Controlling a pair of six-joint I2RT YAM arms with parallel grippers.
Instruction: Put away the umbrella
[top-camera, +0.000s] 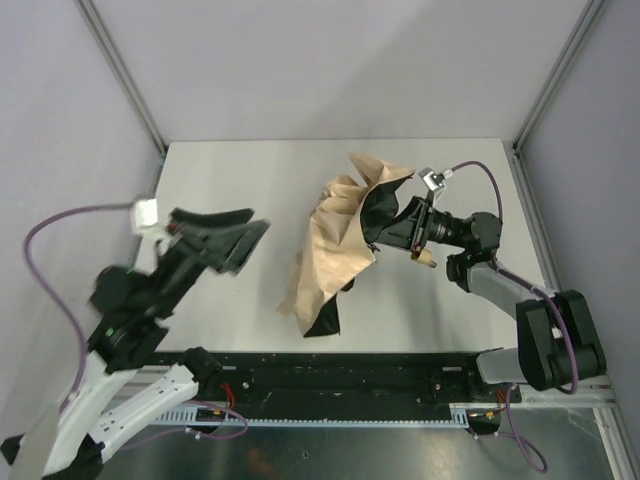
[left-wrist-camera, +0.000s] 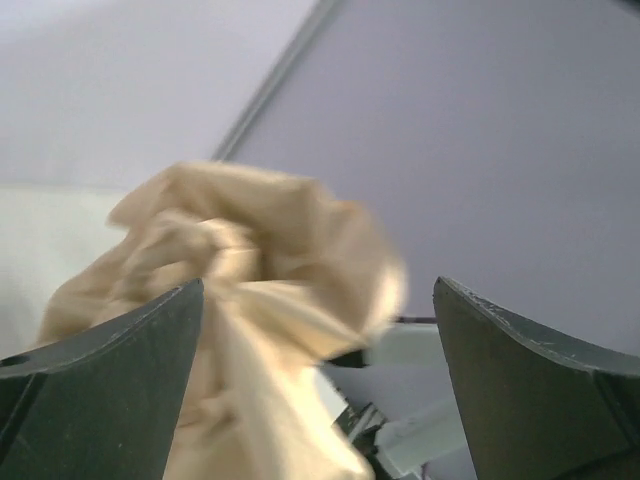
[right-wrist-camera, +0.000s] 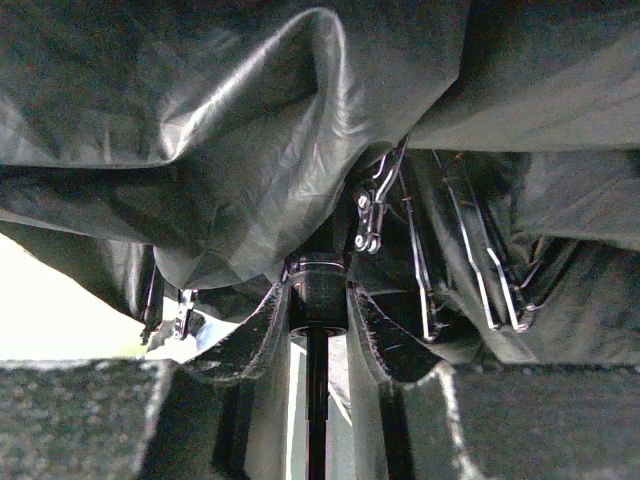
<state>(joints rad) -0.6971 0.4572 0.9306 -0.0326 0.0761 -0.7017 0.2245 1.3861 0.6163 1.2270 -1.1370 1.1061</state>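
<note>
The umbrella (top-camera: 335, 240) is held up half collapsed over mid-table, crumpled beige-tan fabric outside and black lining inside. My right gripper (top-camera: 402, 228) reaches into its open side from the right. In the right wrist view the fingers (right-wrist-camera: 262, 325) are shut on the black runner (right-wrist-camera: 318, 290) around the thin black shaft (right-wrist-camera: 317, 420), with black lining (right-wrist-camera: 250, 150) and metal ribs (right-wrist-camera: 480, 270) above. The pale wooden handle (top-camera: 425, 257) shows beside the right wrist. My left gripper (top-camera: 238, 240) is held off the table left of the umbrella, open and empty, and faces the tan fabric (left-wrist-camera: 260, 260) across a gap.
The white table (top-camera: 230, 180) ends at purple-grey walls with aluminium posts (top-camera: 125, 75) at the back corners. A black rail (top-camera: 340, 370) runs along the near edge between the arm bases. A purple cable (top-camera: 45, 270) loops left of the left arm.
</note>
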